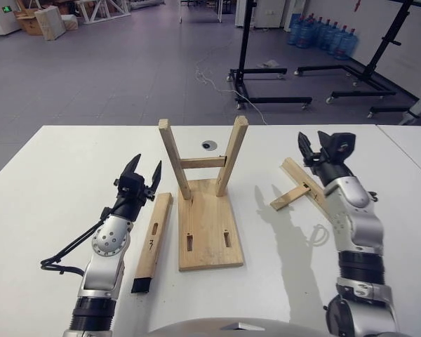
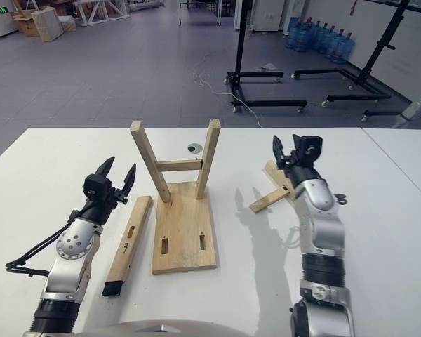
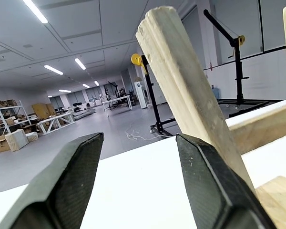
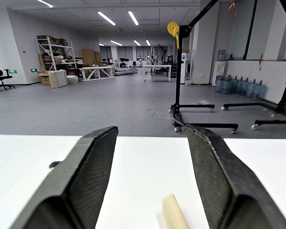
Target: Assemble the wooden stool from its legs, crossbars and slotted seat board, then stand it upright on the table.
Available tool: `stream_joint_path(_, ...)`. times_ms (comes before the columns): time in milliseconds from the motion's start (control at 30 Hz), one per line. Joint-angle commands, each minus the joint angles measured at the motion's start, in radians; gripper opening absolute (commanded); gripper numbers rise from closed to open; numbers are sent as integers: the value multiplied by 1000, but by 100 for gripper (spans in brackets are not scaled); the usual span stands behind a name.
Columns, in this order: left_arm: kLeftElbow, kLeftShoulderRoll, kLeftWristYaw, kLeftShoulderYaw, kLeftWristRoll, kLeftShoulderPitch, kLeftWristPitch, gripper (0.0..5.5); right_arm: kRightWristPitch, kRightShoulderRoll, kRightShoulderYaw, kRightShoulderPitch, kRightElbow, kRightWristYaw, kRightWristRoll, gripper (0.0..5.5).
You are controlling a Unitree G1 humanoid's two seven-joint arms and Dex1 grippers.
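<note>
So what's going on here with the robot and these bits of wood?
A robot is partway through building a stool. The seat board lies flat on the table, two legs joined by a crossbar standing in its far slots. A loose leg lies by the left gripper, a leg-and-crossbar piece by the right gripper. Both grippers are open and empty.

Seat board (image 1: 209,232), upright legs (image 1: 172,158), crossbar (image 1: 203,163): bare pale wood, matt, visible grain. Loose leg (image 1: 154,235) same, black end cap (image 1: 141,285). Table (image 1: 56,189): smooth white, matt. Left gripper (image 1: 147,163) fingers (image 3: 62,191): black, matt, finely textured.
</note>
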Motion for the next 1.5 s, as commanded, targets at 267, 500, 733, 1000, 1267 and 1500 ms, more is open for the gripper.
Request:
stream_joint_path(267, -44, -26, 27, -15, 16, 48, 23, 278, -15, -171, 0, 235, 198, 258, -26, 264)
stream_joint_path(500, -37, -20, 18, -18, 12, 38, 25, 278, -42, -185, 48, 234, 303, 299, -67, 264)
stream_joint_path(733, -35, -17, 14, -14, 12, 39, 23, 278, -94, -203, 20, 210, 313, 332, -29, 264)
stream_joint_path(1000, -35, -29, 31, -17, 21, 45, 17, 278, -132, -243, -23, 145, 371, 353, -13, 264)
stream_joint_path(1267, -25, -23, 21, -19, 15, 30, 19, 278, -178, -277, 27, 140, 511, 421, -64, 264)
stream_joint_path(1500, -23, -17, 17, -11, 12, 21, 20, 278, -143, -279, 82, 134, 533, 489, -65, 264)
